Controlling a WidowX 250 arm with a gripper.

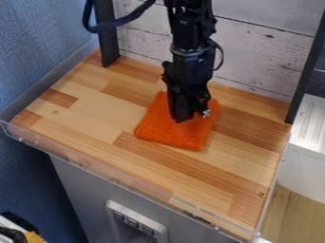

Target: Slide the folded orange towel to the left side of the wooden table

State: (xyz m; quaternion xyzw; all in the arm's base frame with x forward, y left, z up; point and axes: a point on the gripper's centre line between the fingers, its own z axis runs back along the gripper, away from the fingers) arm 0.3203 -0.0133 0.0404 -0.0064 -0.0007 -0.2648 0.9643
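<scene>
Gripper (190, 116) over an orange cloth (166, 134) on a wood-block tabletop (89, 116)

The gripper points downward above the orange cloth, its tip overlapping the middle of the fabric as seen from the camera. Whether it is released, clenched or grasping the fabric cannot be told, nor whether the two touch. A small silvery part (206, 113) shows beside the tip, also over the cloth. The black robot arm (190, 57) rises from above the cloth to the top edge of the view, and a thick dark cable (130, 19) curves above and to the left of the cloth.

The cloth lies flat, roughly four-sided, with one corner toward the front. Around it extends the tabletop, of light and reddish-brown strips. Behind the cloth stand whitewashed planks (254, 52), flanked by a black post (107, 35) to its rear left and another black post (308, 71) to its right. In front of the cloth, a transparent rim (117, 178) borders the tabletop; below that, a grey cabinet front (82, 190) bears a pale panel (136, 223). A blue textured surface (38, 47) lies left of the cloth, beyond the tabletop; a white ribbed surface (311, 123) lies right.
</scene>
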